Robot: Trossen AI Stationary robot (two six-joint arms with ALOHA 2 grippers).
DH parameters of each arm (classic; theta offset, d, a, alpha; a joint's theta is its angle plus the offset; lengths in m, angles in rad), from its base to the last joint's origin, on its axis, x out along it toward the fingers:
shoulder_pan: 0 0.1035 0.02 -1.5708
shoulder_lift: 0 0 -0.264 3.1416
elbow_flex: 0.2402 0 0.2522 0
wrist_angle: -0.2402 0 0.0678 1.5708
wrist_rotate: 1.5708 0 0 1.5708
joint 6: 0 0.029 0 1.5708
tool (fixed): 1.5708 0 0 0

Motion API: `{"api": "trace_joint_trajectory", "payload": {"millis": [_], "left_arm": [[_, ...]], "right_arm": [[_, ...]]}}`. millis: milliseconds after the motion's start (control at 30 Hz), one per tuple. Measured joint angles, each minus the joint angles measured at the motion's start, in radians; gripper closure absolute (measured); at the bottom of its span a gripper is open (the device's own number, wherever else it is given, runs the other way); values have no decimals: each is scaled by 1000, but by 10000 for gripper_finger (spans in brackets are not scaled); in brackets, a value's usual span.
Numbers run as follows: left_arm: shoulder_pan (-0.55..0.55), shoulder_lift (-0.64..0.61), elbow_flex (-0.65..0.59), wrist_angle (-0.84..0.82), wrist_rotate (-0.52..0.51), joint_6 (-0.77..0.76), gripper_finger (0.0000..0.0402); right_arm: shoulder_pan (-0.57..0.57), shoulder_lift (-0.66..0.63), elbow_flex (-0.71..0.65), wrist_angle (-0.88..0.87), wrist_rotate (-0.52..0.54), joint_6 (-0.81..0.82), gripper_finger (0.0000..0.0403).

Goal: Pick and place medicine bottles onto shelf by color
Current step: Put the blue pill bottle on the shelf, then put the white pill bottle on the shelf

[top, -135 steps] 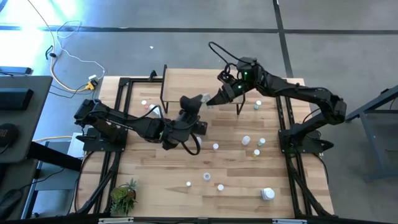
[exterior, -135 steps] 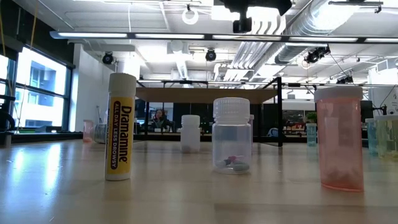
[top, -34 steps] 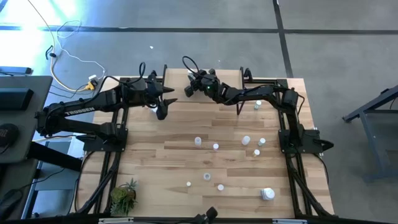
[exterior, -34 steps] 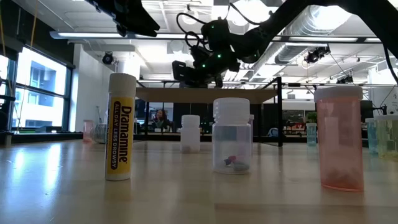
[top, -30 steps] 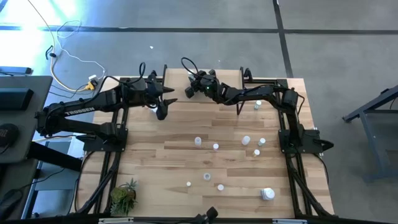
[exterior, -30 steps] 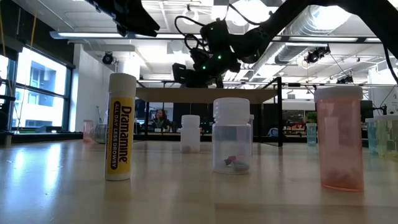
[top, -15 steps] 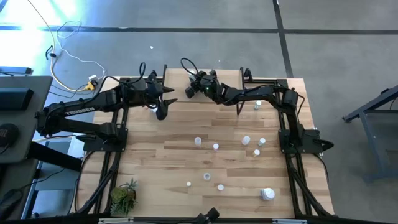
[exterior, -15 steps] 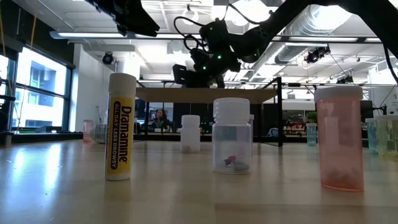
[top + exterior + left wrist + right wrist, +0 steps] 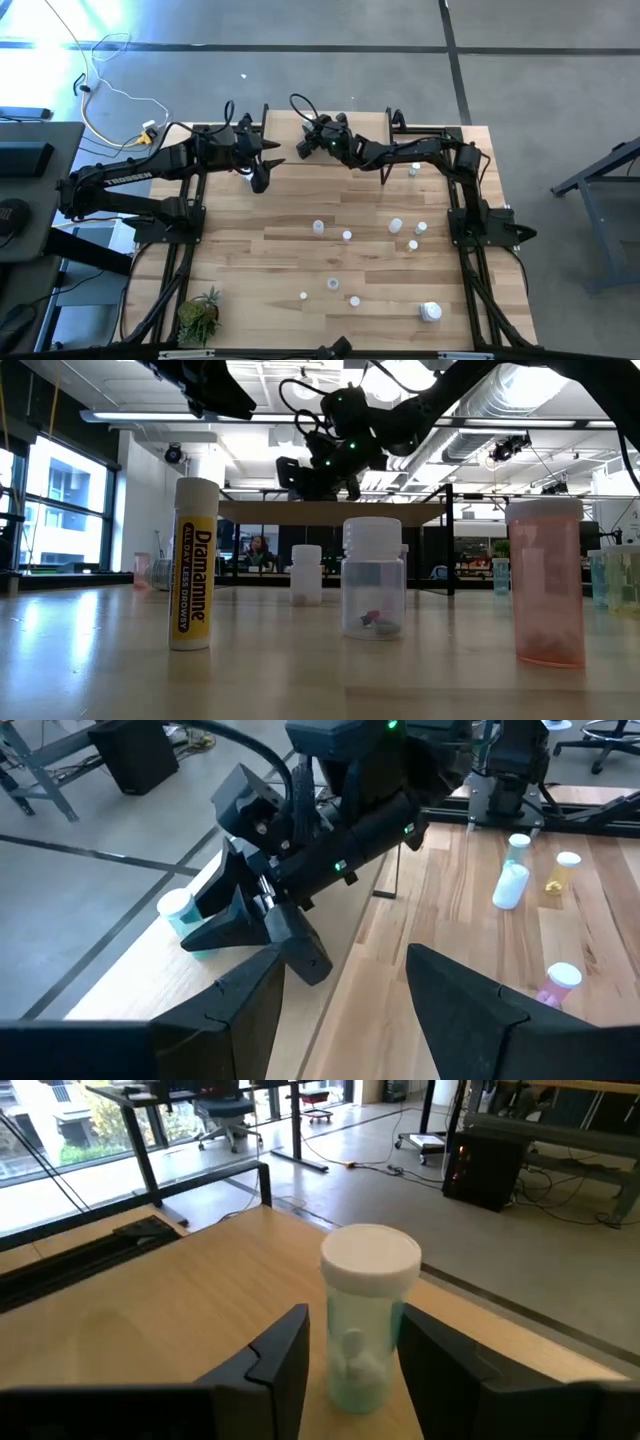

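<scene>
Lower and centre frame: loose medicine bottles point(image 9: 397, 226) on the wooden surface point(image 9: 300, 260). Upper centre: right gripper point(image 9: 240, 925), jaws spread around a pale green bottle point(image 9: 368, 1315) (upright on the shelf point(image 9: 285, 127)). Upper left: left gripper point(image 9: 262, 172), jaws spread, empty.

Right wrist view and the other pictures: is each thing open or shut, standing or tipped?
White-capped teal bottle: upright on the shelf, cap on.
Right gripper: open, a finger on either side of that bottle.
Left gripper: open, empty, near the shelf's end.
Dramamine tube: upright on the table, capped.
Clear bottle: upright, capped, something small inside.
Pink bottle: upright, capped.
</scene>
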Motion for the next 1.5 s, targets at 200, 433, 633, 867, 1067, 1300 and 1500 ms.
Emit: {"api": "trace_joint_trajectory", "payload": {"millis": [200, 433, 633, 867, 1067, 1300, 1500], "left_arm": [[0, 0, 0, 0, 0, -1, 203], [0, 0, 0, -21, 0, -1, 203], [0, 0, 0, -25, 0, -1, 203], [0, 0, 0, -76, -64, 16, 203], [0, -10, 0, -180, -132, 10, 203], [0, -36, 0, -231, -131, -9, 203], [0, -59, 0, -232, -132, -9, 203]], "right_arm": [[-2, 0, 45, -14, 3, -33, 262], [-1, 0, 108, -116, 0, -52, 262], [-1, 0, 146, -138, -4, -53, 261], [-1, 0, 196, -214, 2, -54, 261], [5, 0, 271, -305, 2, -87, 261], [8, 0, 452, -628, -1, -65, 262], [27, 0, 615, -858, -2, -51, 262]]}}
